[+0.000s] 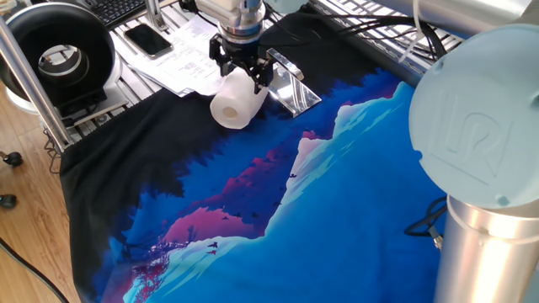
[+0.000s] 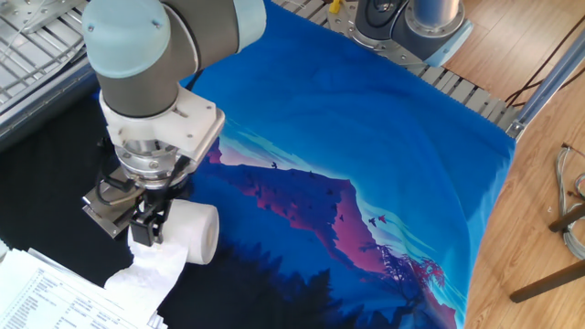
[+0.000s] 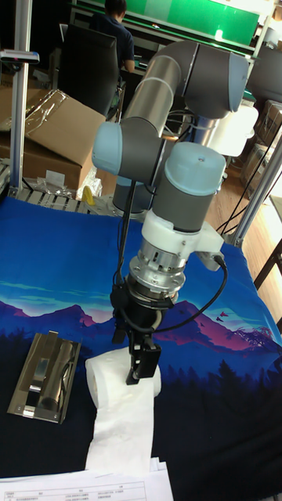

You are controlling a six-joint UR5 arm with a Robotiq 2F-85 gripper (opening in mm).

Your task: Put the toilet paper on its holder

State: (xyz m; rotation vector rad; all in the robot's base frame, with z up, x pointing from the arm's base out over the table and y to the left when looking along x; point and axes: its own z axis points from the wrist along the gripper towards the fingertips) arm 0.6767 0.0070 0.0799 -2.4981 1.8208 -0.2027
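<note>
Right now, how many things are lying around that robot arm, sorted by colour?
White: 2, the toilet paper and the printed paper sheets
Silver: 1, the holder
Black: 3, the phone, the round device and the keyboard
Total: 6

We see a mountain-print cloth [image 1: 337, 194] in blue and black draped over the counter [image 2: 475, 99]. At its far edge we spot printed paper sheets [image 1: 173, 63] with a dark phone [image 1: 147, 39] on them, beside a large black round device [image 1: 59, 55]. In the tall fixed view we catch a cardboard box [image 3: 55, 125] behind.
</note>
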